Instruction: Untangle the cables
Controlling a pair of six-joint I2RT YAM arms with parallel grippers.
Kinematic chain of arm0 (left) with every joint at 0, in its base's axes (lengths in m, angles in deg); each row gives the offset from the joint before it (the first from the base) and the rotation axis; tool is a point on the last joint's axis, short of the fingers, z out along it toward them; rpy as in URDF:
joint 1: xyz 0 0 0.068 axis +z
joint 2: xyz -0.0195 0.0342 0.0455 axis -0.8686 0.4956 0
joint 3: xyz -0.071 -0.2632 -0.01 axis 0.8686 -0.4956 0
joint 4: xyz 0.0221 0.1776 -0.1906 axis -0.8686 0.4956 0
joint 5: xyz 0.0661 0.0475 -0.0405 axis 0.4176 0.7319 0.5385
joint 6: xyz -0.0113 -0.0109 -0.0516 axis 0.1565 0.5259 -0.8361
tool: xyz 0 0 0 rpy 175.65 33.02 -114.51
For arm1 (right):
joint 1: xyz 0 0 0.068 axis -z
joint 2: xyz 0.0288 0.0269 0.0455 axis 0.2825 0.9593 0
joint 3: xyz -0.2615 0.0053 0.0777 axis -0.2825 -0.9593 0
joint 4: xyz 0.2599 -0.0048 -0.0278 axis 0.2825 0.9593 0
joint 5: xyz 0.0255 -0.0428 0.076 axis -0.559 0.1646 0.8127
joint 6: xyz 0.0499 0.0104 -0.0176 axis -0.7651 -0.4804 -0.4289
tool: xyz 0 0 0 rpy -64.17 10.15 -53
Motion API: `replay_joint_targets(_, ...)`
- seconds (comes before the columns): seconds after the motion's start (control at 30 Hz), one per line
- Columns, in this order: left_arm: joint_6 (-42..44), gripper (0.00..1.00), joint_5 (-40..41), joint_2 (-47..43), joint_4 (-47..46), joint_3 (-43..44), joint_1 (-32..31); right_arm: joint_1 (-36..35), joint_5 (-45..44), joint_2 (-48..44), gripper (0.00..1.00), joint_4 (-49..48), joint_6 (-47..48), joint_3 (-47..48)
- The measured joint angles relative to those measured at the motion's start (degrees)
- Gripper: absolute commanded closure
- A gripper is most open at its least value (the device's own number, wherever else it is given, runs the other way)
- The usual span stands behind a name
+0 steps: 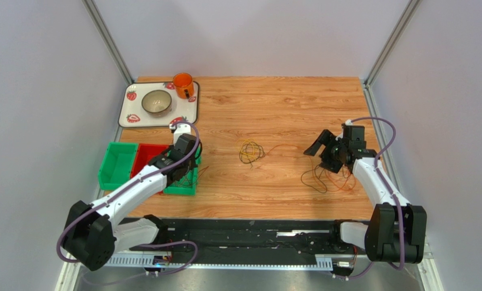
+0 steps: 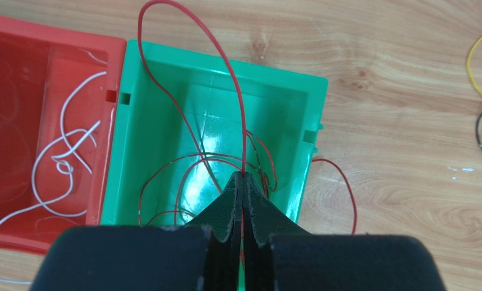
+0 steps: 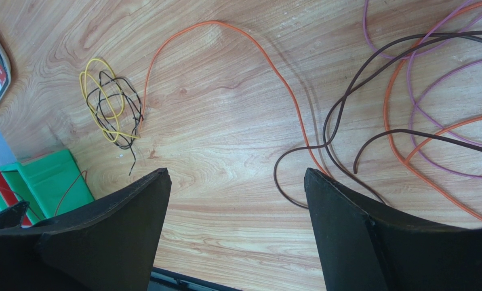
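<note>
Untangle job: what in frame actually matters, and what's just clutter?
Job:
red cable, pinched by left gripper, in green bin
white cable in red bin
yellow-black tangle
orange cable and brown cable by open right gripper

Clutter:
tray
bowl
mug

Wood-grain table in the middle, evenly lit. Plain pale walls on three sides, and metal posts at both back corners.
</note>
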Motion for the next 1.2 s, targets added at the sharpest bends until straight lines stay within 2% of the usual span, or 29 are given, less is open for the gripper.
replay_joint_targets(0.33, -2.29, 1.0, -3.15, 6.16, 0.0, -0.2, 2.56, 0.0, 0.0, 0.04, 0.15, 0.04, 0.22, 0.0)
replay_joint_targets(0.43, -3.17, 0.75, -5.2, 9.03, 0.63, 0.83, 3.41, 0.0, 0.0, 0.04, 0.15, 0.04, 0.22, 0.0)
replay_joint_targets(0.47, -3.41, 0.58, -5.84, 9.09, 1.01, 0.83, 3.52, 0.0, 0.0, 0.04, 0.15, 0.09, 0.24, 0.0)
replay_joint_targets(0.57, -3.34, 0.41, -6.12, 7.91, 2.34, 0.92, 3.54, 0.0, 0.0, 0.04, 0.15, 0.31, 0.33, 0.0)
replay_joint_targets(0.77, -3.06, 0.4, -6.08, 4.15, 6.12, 5.09, 3.61, 0.0, 0.15, -0.07, 0.14, 0.94, 0.37, 0.0)
replay_joint_targets(1.07, -2.45, 0.47, -6.03, 0.15, 9.97, 8.15, 3.61, 0.0, 0.39, -0.63, 0.15, 1.4, 0.37, 0.02)
replay_joint_targets(1.2, -1.2, 0.33, -7.3, -0.61, 9.99, 8.79, 2.93, 0.0, 0.44, -1.16, 0.15, 1.64, 0.37, 0.02)
